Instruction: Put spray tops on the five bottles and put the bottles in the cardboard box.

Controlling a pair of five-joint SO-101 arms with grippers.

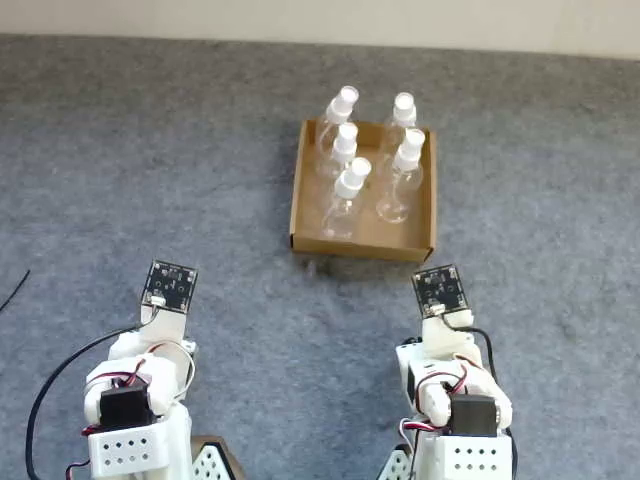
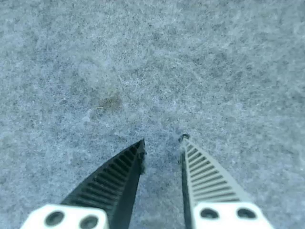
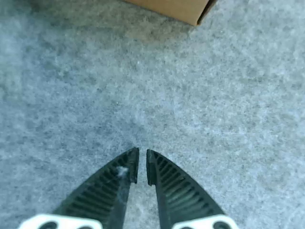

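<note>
- Shallow brown cardboard box (image 1: 300,215) sits on grey felt-like table cover (image 1: 150,150), mid-table, a bit right of centre, on the far side of both arms.
- Five clear plastic bottles (image 1: 393,195) stand upright inside the box, bunched close: 2 at back, 2 in middle, 1 at front-left.
- Each bottle wears a white spray top (image 1: 352,180); all 5 capped. Tops of the back pair show past the box's far wall in the high view.
- Front-right part of the box floor is bare.
- Left arm (image 1: 135,400) at lower left, well apart from the box, w/ its small black wrist camera board (image 1: 172,285) pointing up-table.
- Left gripper (image 2: 163,143): one black finger (image 2: 112,183), one pale grey finger (image 2: 207,179), tips parted by a narrow gap. Nothing between them, just table cover below.
- Right arm (image 1: 455,390) at lower right, its wrist board (image 1: 440,290) near the box's front-right corner but not touching.
- Right gripper (image 3: 142,157): both fingers black, tips all but meeting, only a sliver between. Grips nothing; hangs over bare cover.
- Box corner (image 3: 181,7) visible in the right wrist view, ahead of the gripper tips, apart from them.
- Thin black cable (image 1: 14,290) pokes in at the table's left edge, away from everything else.
</note>
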